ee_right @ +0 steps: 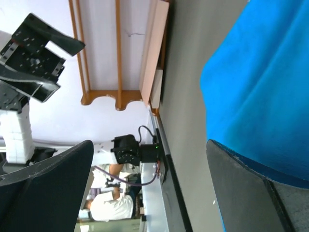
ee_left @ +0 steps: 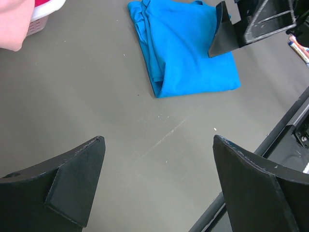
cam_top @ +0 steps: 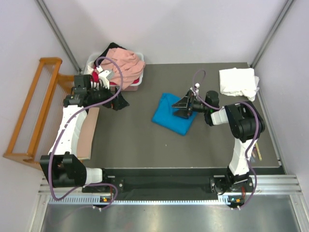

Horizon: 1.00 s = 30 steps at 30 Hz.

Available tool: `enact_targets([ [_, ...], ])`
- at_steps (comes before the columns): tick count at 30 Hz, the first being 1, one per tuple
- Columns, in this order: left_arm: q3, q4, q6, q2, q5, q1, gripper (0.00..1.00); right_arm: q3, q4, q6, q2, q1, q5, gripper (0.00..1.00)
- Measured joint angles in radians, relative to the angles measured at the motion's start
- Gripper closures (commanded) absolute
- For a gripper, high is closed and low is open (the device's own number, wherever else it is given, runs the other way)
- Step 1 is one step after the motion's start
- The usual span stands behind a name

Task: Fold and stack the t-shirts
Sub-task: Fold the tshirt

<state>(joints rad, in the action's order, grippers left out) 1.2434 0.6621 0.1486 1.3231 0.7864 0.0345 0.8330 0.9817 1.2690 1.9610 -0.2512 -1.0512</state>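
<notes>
A bright blue t-shirt (cam_top: 170, 118) lies folded in the middle of the grey table; it also shows in the left wrist view (ee_left: 188, 48) and the right wrist view (ee_right: 265, 92). My right gripper (cam_top: 180, 108) hovers open over its right part, turned sideways, with one finger (ee_right: 251, 193) close above the cloth and nothing held. My left gripper (cam_top: 121, 103) is open beside the tub, above bare table (ee_left: 158, 138). A white t-shirt (cam_top: 237, 82) lies folded at the back right. A salmon-pink t-shirt (cam_top: 126, 65) tops the heap in the tub, with red and black cloth under it.
The white tub (cam_top: 140, 81) stands at the back left. A wooden slatted rack (cam_top: 34, 111) stands off the table's left edge, with a brown board (cam_top: 87, 133) leaning next to it. A black rail (cam_top: 169, 174) runs along the near edge.
</notes>
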Motion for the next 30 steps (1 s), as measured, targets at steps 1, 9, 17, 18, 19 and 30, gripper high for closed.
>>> enact_targets([
  [1,0.0,0.001,0.0,-0.001,-0.001,0.0,0.03,0.0,-0.004,-0.009,0.007,0.0,0.004,0.0],
  [9,0.0,0.005,0.004,-0.008,-0.009,0.0,0.03,0.043,-0.122,-0.138,0.127,0.002,0.02,0.0],
  [17,0.0,0.005,0.004,-0.023,-0.011,0.0,0.03,0.19,-0.531,-0.393,0.104,-0.003,-0.002,0.0],
  [18,0.0,0.005,0.005,-0.025,-0.012,0.0,0.03,0.19,-0.555,-0.411,0.09,-0.003,0.009,0.0],
  [19,0.0,0.005,0.005,-0.027,-0.013,0.0,0.03,0.19,-0.592,-0.432,0.067,-0.004,0.031,0.0],
  [30,0.0,0.005,0.004,-0.028,-0.013,-0.001,0.03,0.287,-0.696,-0.49,-0.041,-0.028,0.105,0.0],
])
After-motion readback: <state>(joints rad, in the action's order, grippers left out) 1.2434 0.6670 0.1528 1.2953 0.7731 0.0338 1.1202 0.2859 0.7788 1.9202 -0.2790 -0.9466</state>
